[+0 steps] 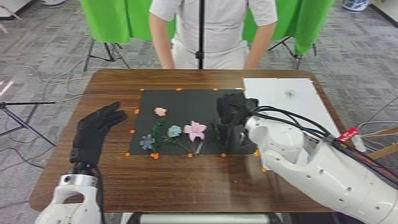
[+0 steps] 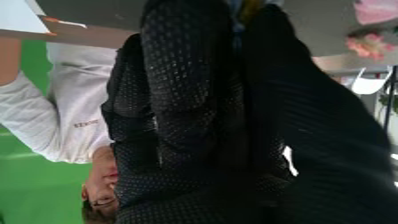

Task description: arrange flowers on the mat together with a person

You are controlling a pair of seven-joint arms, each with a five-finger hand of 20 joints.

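- Well, the flowers lie on the dark mat [image 1: 182, 100] in front of me, grouped toward its left and middle.
- Nearest my right side in that group is the large pink flower [image 1: 195, 130], with the pale teal flower [image 1: 174, 131] just beside it.
- Farther left, near the mat's near left corner, I see the blue flower [image 1: 147, 142].
- The small pink flower [image 1: 160, 111] sits farther from me than those three, toward the mat's far left.
- Green leaves [image 1: 157, 134] run between the blue flower and the teal one.
- My right hand [image 1: 234, 109] is over the right part of the mat, its arm coming in from the near right. In the right wrist view its thumb and fingers are drawn narrow, pinching a blue and yellow thing [image 2: 250, 9]; too little of it is visible for me to tell what it is.
- My left hand [image 1: 96, 129] is beside the mat on the left, above the wooden table [image 1: 191, 187], fingers loosely extended and holding nothing.
- Small orange marks [image 1: 155, 156] dot the mat's edges.
- A white sheet [image 1: 282, 107] lies toward the table's far right, beside the mat.
- Beyond the table hangs green cloth [image 1: 107, 20], with a black stand [image 1: 111, 52] near its foot.
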